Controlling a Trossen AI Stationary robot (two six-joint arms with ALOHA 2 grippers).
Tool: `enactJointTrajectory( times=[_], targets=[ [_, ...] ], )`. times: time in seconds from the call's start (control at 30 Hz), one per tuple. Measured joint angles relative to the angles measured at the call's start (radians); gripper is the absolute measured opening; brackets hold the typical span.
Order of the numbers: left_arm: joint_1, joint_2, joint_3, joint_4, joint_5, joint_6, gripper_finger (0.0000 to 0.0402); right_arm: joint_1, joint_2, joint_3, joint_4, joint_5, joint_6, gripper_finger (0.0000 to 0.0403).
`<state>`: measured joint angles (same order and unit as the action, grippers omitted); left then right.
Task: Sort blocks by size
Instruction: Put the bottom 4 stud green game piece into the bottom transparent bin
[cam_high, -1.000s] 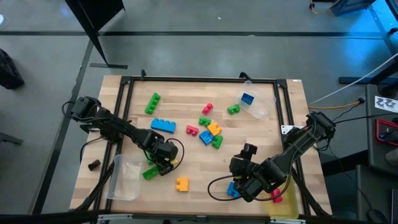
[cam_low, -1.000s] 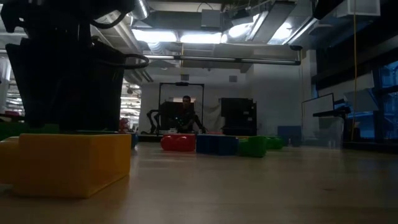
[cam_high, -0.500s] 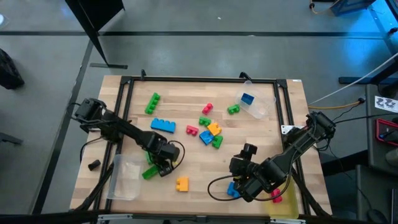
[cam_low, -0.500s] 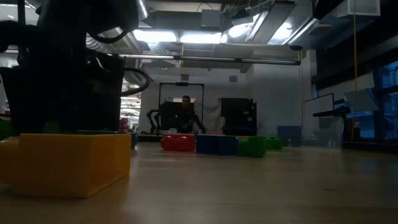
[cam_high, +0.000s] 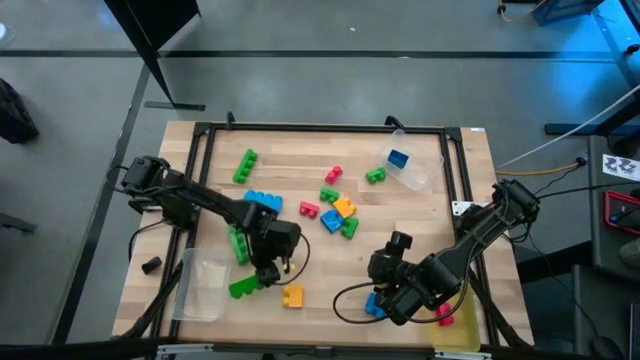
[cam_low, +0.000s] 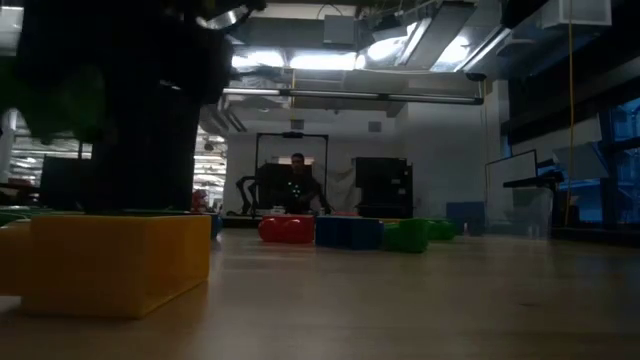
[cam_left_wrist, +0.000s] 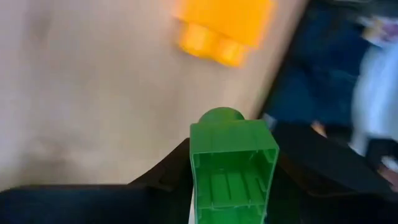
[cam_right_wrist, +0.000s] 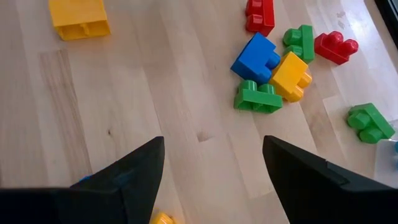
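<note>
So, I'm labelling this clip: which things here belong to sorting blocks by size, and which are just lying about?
Job: green block in the left fingers; yellow-orange block; long blue block; mixed blocks mid-table; blue block in the clear tray.
Lying about: small black object; person far behind.

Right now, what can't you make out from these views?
- Left pincer: a green block sits between its fingers, hiding how they stand; low view shows only its dark bulk.
- Blue block under the right pincer: mostly covered by the arm in the high view.
- Block in the clear tray: size unclear, too small.
</note>
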<state>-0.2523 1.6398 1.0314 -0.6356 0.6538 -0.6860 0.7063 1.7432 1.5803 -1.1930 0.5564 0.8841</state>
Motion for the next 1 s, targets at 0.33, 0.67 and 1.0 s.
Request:
enactJointTrajectory(
  times=[0.33, 0.67, 1.0],
  targets=[
    [-0.056, -0.01, 0.108, -0.433, 0.243, 0.101, 0.0131, 0.0, 0.0, 0.0, 0.024, 0.0, -0.001, 0.0273],
    [-0.177, -0.011, 0.061, -0.725, -0.013, 0.233, 0.0138, 0.0, 0.0, 0.0, 0.024, 0.0, -0.006, 0.0273],
    [-0.213, -0.01, 0.039, -0.715, -0.107, 0.134, 0.0182, 0.0, 0.0, 0.0, 0.025, 0.0, -0.007, 0.0273]
  ],
)
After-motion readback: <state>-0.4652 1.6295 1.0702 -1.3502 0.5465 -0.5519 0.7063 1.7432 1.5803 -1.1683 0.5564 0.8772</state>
